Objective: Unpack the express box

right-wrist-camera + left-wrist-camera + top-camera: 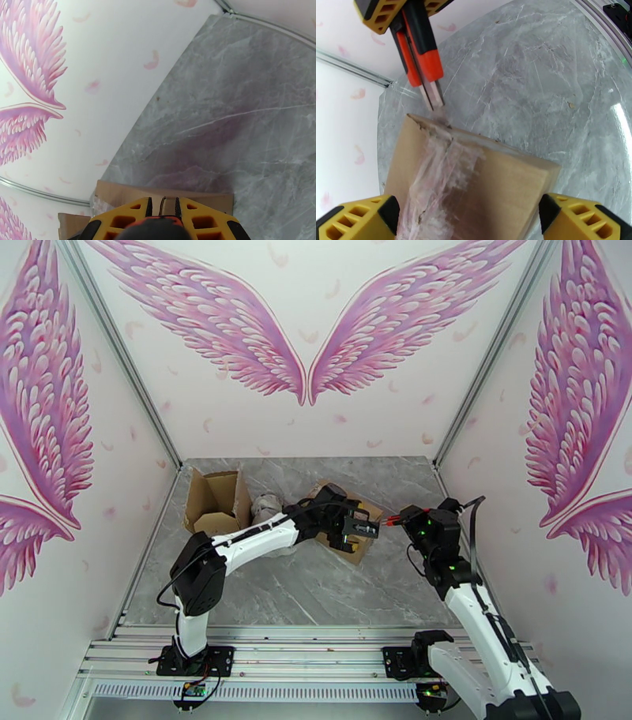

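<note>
The express box (357,554) is a brown carton lying mid-table, sealed with a strip of clear tape (442,173) along its top. My left gripper (359,530) hovers over it, open wide, and its yellow fingertips (355,217) straddle the carton's two sides. My right gripper (407,518) is shut on a red-orange utility knife (393,518). In the left wrist view the knife (420,51) points down and its blade tip (434,94) meets the tape at the carton's far edge. The right wrist view has the carton's edge (118,193) just beyond my right gripper (162,209).
An opened cardboard box (215,500) stands at the back left with its flaps up. A pale wrapped bundle (268,504) lies beside it. The grey marble table (316,595) is hemmed by pink-winged walls on three sides. Aluminium rails (300,658) run along the near edge.
</note>
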You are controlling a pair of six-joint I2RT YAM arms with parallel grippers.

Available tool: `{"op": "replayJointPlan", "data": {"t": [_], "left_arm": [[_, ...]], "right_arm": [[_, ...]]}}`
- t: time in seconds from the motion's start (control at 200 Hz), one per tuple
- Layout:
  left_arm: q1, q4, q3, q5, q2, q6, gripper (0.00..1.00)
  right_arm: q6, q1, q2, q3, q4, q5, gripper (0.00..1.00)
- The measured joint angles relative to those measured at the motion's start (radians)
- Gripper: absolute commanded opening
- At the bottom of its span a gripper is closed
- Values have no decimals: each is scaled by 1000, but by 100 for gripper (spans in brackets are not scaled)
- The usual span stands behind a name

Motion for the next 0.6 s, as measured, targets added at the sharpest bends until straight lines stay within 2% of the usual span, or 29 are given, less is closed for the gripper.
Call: {"op": "replayJointPlan", "data": {"t": [0.6], "left_arm": [[13, -14, 0, 21, 0, -18, 99]], "right_arm": [[0, 0, 13, 21, 19, 9, 0]]}}
